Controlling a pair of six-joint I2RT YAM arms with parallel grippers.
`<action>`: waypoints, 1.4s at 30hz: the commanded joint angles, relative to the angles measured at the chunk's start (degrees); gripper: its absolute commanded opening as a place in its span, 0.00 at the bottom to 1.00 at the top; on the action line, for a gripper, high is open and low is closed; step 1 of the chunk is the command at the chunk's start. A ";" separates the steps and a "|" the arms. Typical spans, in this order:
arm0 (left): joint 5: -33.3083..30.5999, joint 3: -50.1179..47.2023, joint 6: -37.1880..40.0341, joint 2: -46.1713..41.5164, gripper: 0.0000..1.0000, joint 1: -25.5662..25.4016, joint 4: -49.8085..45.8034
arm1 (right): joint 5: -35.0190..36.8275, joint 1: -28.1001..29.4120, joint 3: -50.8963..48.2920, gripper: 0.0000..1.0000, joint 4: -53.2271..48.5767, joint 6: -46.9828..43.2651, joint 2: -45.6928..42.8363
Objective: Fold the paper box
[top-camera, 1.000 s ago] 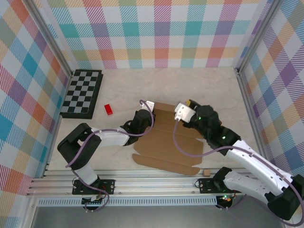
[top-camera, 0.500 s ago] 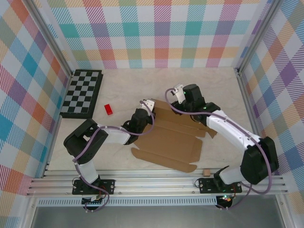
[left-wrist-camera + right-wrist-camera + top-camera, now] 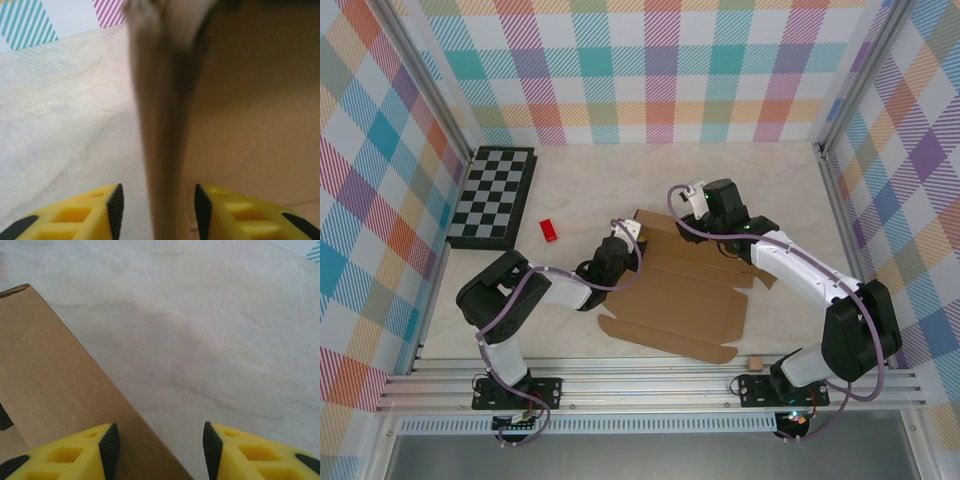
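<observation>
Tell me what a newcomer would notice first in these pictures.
The flat brown paper box in the middle of the table draws the eye first. At its far edge the left gripper stands open astride an upright flap, and the right gripper hangs open over the sheet's rim. The loud plaid walls and a chessboard at far left come next.

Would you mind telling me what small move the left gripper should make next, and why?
Probably close the left gripper on the paper box. Its jaws stand apart around a raised flap, with a gap at each finger, so nothing is held; moving sideways would likely knock the flap over.
</observation>
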 commanded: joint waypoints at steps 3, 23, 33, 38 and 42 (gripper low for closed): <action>2.62 -1.06 -1.95 -2.32 0.49 2.10 -1.62 | -1.61 -0.03 -2.61 0.50 -2.21 0.53 -0.08; -9.78 5.51 -10.77 6.90 0.03 0.10 -7.34 | -1.45 -0.03 -4.76 0.50 -1.06 4.85 -2.65; 4.31 -2.48 -6.46 -2.97 0.62 2.47 -2.90 | -1.32 -0.02 -4.75 0.50 -1.95 2.46 -2.90; 11.38 -4.23 -5.97 -10.30 0.62 6.03 -5.47 | -1.40 -0.03 -4.42 0.50 -2.53 1.76 -3.08; 14.94 -1.44 -3.79 -10.41 0.61 6.56 -7.18 | -1.43 -0.03 -4.74 0.51 -2.45 1.45 -3.52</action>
